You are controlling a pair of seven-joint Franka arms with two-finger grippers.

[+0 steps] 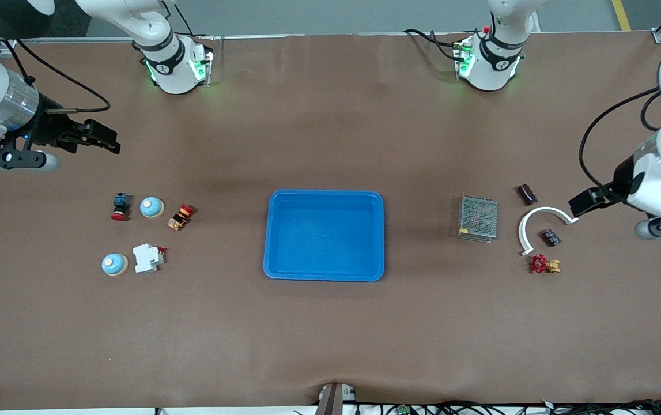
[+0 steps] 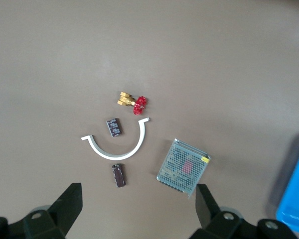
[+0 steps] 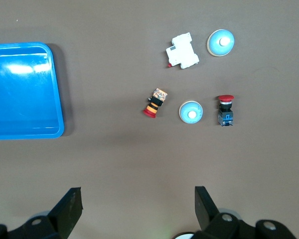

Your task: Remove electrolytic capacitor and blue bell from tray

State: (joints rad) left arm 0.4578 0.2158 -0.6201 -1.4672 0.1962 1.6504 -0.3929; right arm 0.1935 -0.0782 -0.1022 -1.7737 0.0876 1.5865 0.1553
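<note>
waiting with tray (image 1: 324, 199) showing empty: left gripper (image 1: 578, 203) and right gripper (image 1: 102, 138) hanging apart over table; nothing looks left to pull.

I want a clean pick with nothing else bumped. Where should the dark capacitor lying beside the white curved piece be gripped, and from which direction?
Come straight down on the dark capacitor and pinch across the middle of its long sides. It lies flat and narrow, with bare table along both sides; the white curved piece sits only off one end.
</note>
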